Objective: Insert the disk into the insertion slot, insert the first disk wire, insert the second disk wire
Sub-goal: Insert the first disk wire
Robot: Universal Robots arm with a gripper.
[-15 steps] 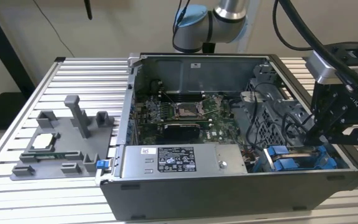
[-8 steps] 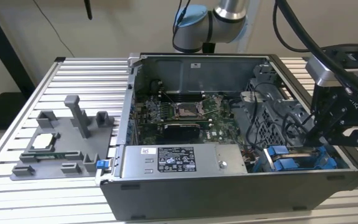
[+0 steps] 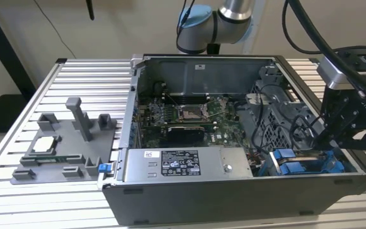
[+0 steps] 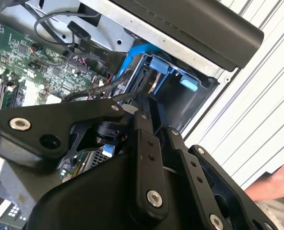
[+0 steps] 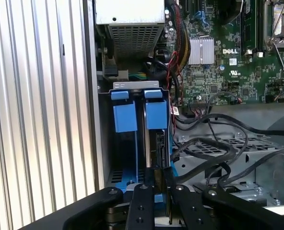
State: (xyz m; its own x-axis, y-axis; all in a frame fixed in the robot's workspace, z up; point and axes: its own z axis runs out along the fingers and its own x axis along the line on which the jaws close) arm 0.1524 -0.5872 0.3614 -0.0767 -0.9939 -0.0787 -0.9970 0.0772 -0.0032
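Matte-black gripper [image 5: 164, 181] is being shown clamped, as far as can be seen, on thin edge of disk [image 5: 160, 143]. Flat disk is being held on edge inside grey sheet-metal insertion slot [image 5: 135, 85], long axis running from gripper into bay, square blue tabs [image 5: 125, 119] at far end. Close alongside, looping black cables [image 5: 218, 148] are being crowded against bay; green motherboard [image 5: 218, 72] and ribbed metal table [image 5: 36, 96] are being seen beyond.

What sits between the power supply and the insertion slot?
A tangle of mostly black cables fills the gap between the power supply and the insertion slot, seen in the first wrist view.
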